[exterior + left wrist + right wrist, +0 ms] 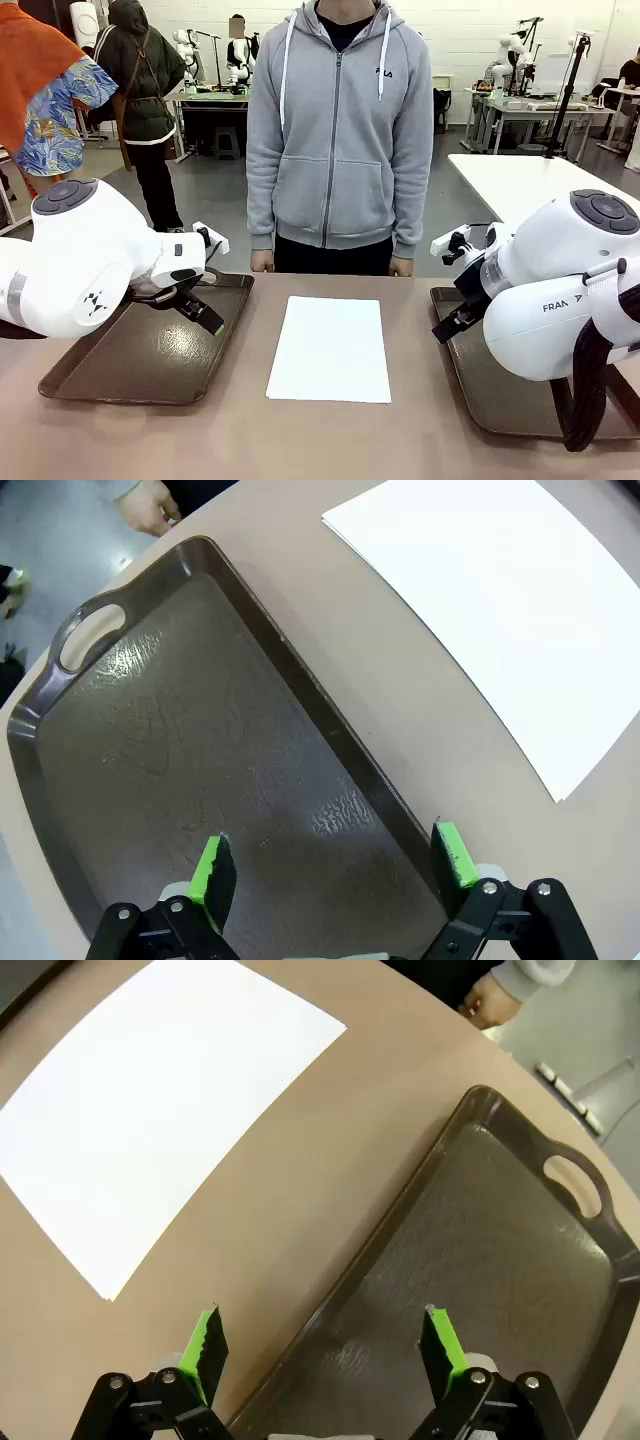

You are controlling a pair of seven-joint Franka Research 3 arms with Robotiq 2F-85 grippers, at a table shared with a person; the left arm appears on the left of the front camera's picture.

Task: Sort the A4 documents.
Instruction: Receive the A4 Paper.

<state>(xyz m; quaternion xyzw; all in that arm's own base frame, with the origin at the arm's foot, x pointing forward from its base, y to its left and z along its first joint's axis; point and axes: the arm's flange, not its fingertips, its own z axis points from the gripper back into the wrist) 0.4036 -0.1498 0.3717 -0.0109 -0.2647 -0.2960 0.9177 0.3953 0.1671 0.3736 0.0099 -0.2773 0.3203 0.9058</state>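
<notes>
While both arms hover with nothing held, the left pincer (332,858) is spread wide over its brown tray (150,730), and the right pincer (324,1345) is spread over the inner rim of the other tray (500,1260). The A4 documents (330,348) lie flat on the worktop (330,440) between the two pincers. Probably best: approach a paper edge low and lift one sheet only.

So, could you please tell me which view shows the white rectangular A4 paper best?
The front view: the white rectangular A4 paper shows whole, all four edges. Each wrist view cuts part of it off.
</notes>
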